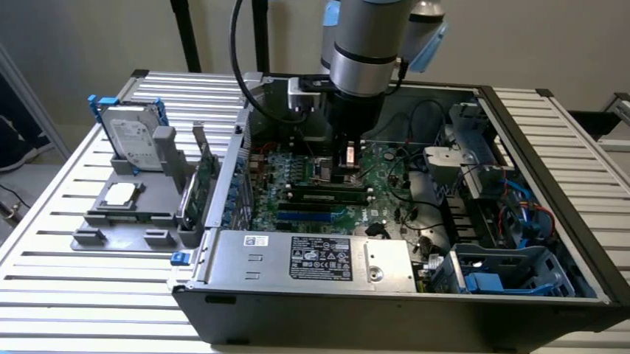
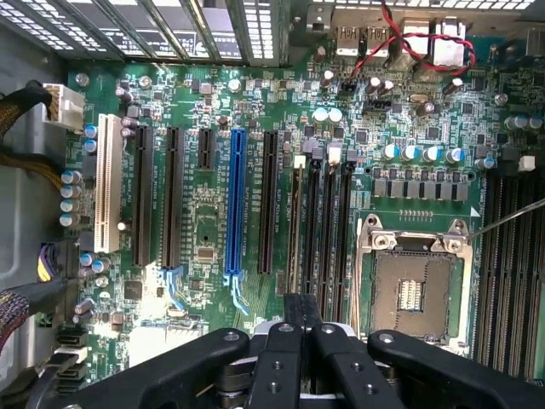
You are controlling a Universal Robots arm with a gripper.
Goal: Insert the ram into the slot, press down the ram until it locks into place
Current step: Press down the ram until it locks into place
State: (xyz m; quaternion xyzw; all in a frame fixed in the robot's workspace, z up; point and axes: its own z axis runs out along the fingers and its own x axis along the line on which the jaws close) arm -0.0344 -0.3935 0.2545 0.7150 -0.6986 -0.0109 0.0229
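Observation:
The ram (image 1: 325, 193) looks like a long dark-and-green stick standing in one of the black memory slots on the motherboard. In the wrist view it is a thin brownish edge (image 2: 295, 230) in the outermost slot of the group (image 2: 328, 230), beside the processor socket (image 2: 415, 285). My gripper (image 1: 347, 166) hangs over the board just behind the stick. Its black fingers (image 2: 285, 349) are pressed together over the near end of that slot, so the gripper (image 2: 301, 308) is shut. Whether the fingertips touch the stick is hidden.
The open case holds a silver power supply (image 1: 305, 258) in front and black cables (image 1: 423, 214) and a blue drive cage (image 1: 502, 273) on the exterior view's right. A hard drive (image 1: 136, 140) stands on a grey fixture (image 1: 123, 210) outside. A blue slot (image 2: 235, 204) lies beside black card slots.

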